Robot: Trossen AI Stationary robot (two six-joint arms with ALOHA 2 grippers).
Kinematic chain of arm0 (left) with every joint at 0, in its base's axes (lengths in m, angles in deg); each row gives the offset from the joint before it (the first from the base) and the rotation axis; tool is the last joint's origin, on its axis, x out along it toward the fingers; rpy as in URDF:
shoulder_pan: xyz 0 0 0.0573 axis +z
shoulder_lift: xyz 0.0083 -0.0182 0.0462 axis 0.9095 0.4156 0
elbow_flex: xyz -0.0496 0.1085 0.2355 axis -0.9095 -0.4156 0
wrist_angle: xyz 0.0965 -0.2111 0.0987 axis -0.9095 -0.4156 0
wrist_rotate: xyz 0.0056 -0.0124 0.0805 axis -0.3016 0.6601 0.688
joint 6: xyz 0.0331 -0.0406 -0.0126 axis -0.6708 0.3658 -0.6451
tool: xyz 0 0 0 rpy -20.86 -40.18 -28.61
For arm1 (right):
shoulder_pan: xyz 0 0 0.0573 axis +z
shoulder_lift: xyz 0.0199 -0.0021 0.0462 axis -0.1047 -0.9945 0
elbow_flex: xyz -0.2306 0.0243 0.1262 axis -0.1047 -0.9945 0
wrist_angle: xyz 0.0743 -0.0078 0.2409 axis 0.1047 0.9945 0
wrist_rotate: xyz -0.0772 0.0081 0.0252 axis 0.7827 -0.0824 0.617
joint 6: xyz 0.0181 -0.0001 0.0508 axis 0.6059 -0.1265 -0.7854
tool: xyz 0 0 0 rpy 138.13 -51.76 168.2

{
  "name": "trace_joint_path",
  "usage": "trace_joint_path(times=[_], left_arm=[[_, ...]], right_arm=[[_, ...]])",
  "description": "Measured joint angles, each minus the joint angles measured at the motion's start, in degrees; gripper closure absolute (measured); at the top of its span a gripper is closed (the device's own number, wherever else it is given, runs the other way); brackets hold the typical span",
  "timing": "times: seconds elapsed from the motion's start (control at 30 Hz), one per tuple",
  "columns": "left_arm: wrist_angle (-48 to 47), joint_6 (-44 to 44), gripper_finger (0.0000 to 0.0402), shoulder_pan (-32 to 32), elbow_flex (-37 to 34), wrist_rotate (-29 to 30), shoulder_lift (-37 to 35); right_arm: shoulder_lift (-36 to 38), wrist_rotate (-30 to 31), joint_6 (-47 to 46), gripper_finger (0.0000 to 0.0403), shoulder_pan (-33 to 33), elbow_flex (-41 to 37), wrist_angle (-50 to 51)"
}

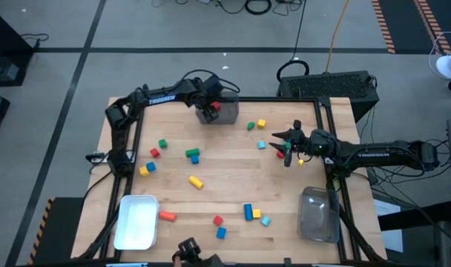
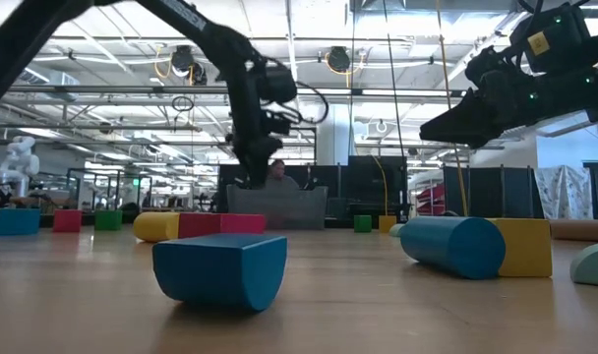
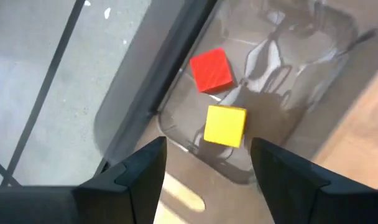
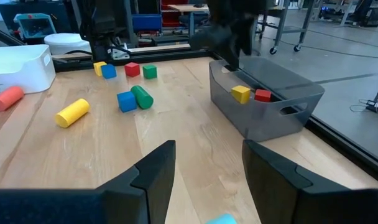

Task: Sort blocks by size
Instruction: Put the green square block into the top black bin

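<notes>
At far left, near the table's front edge, a white bin (image 1: 136,222) is lying beside an orange block (image 1: 167,216), while red, green, blue and yellow blocks (image 1: 193,155) are lying scattered across the wooden table (image 1: 225,185). At centre, along the far edge, the left gripper (image 3: 207,163) is hovering over the grey bin (image 1: 219,111), fingers partly open and gripping nothing, above a red cube (image 3: 211,70) and a yellow cube (image 3: 225,126) lying inside. At right, the right gripper (image 4: 207,163) is hanging partly open and empty above the table, with the clear bin (image 1: 319,215) lying nearer the front.
</notes>
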Motion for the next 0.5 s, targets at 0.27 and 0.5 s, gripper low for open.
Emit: trace_joint_path(times=[0.27,0.5], left_arm=[[-8.37,3.94,0.0166,-3.17,0.04,1.49,-7.49],[-18.46,10.08,0.0166,-7.2,-1.9,2.86,-12.91]], right_arm=[[0.0,-0.24,-1.57,0.0227,0.02,0.0,2.55],[0.0,-0.33,-1.95,0.0227,0.02,0.0,3.87]])
